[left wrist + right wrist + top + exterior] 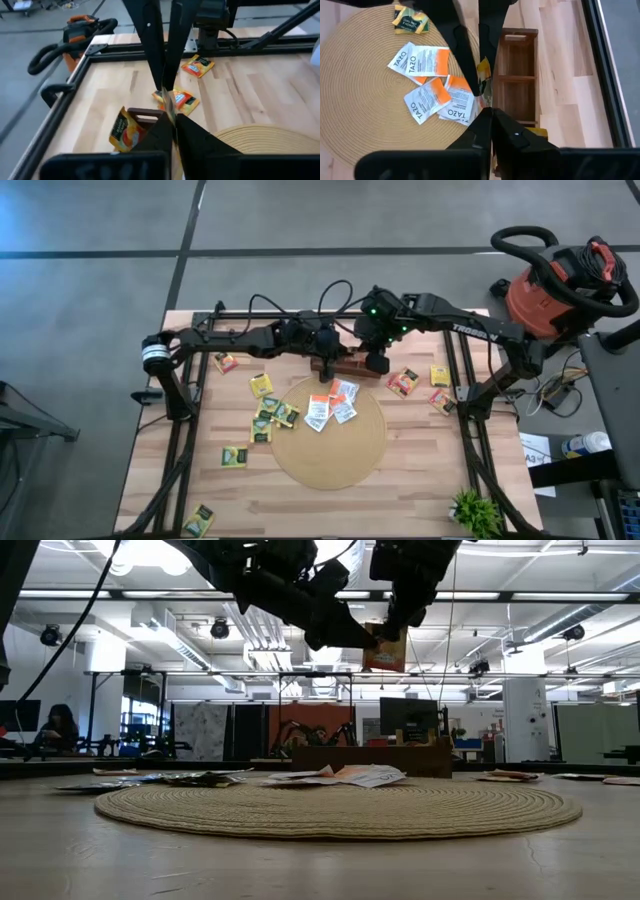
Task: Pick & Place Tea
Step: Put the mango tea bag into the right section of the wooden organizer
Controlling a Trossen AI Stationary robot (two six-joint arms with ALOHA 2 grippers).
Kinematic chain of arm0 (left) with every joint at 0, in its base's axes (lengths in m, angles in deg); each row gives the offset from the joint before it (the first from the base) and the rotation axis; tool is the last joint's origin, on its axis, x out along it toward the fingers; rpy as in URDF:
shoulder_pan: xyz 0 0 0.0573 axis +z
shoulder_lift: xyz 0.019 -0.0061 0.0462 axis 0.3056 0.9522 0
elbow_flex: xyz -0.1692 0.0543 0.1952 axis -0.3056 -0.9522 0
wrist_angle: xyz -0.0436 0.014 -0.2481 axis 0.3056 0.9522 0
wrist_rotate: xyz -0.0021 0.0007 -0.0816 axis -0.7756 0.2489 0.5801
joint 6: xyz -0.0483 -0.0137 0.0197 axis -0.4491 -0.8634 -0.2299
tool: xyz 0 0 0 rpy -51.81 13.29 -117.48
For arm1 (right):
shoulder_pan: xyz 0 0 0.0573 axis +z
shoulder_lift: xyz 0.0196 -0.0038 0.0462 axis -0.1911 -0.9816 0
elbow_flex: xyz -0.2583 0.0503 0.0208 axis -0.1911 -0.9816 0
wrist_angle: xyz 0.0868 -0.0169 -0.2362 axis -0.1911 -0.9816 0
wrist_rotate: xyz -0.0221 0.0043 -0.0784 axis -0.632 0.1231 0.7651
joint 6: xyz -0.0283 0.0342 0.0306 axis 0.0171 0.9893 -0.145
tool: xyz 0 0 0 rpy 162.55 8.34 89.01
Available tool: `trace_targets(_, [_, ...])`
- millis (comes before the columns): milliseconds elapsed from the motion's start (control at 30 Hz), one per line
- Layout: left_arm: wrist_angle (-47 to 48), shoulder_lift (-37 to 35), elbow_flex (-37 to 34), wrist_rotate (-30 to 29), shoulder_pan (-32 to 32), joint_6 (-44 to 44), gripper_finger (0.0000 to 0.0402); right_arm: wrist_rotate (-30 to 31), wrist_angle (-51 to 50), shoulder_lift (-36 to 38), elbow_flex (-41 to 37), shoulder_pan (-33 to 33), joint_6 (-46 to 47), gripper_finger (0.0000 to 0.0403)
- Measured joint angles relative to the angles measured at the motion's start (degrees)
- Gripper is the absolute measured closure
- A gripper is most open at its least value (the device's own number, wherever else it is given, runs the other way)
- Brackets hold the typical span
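Observation:
An orange tea sachet (386, 652) hangs high above the long brown wooden box (345, 365), at the far edge of the round tan mat (330, 435). Both grippers are shut on it. My left gripper (175, 131) reaches in from the table's left. My right gripper (490, 117) comes down from the right. Four white-and-orange sachets (430, 85) lie flat on the mat. Several yellow-and-green sachets (265, 415) lie on the wood at its left, and orange and yellow ones (405, 380) at its right. My left gripper pinches the sachet's side edge (370, 640) between its two fingers. It comes nearly level from the table's left. Its own wrist view shows the sachet edge-on (169, 102), upright and clear of everything below. My right gripper pinches the sachet's upper edge (393, 628) between its two fingers. The fingers slant down from above and from the table's right. The sachet (484, 70) hangs below the fingers, upright, lifted clear over the box.
The box (517, 75) shows several open compartments, and a yellow sachet (122, 132) leans at its end. A black frame rail (465, 380) borders the table. A red vacuum (560, 280) stands off the far right corner. A small plant (475, 510) stands at the near right.

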Motion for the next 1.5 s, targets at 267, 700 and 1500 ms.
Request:
trace_targets(267, [0.4, 0.0, -0.6, -3.8, 0.0, -3.8, 0.0300, 2.9, -0.1, -0.1, -0.1, 0.0, 0.9, 0.0394])
trace_targets(700, [3.7, -3.0, -4.1, -7.2, -2.3, -15.5, 0.0276, 4.5, -1.3, -5.0, -4.4, -5.5, -1.8, 0.0394])
trace_targets(1500, [-7.3, -14.9, -20.4, -15.8, -3.3, -22.6, 0.0276, 3.2, 14.7, -2.1, -22.3, -7.7, -2.0, 0.0394])
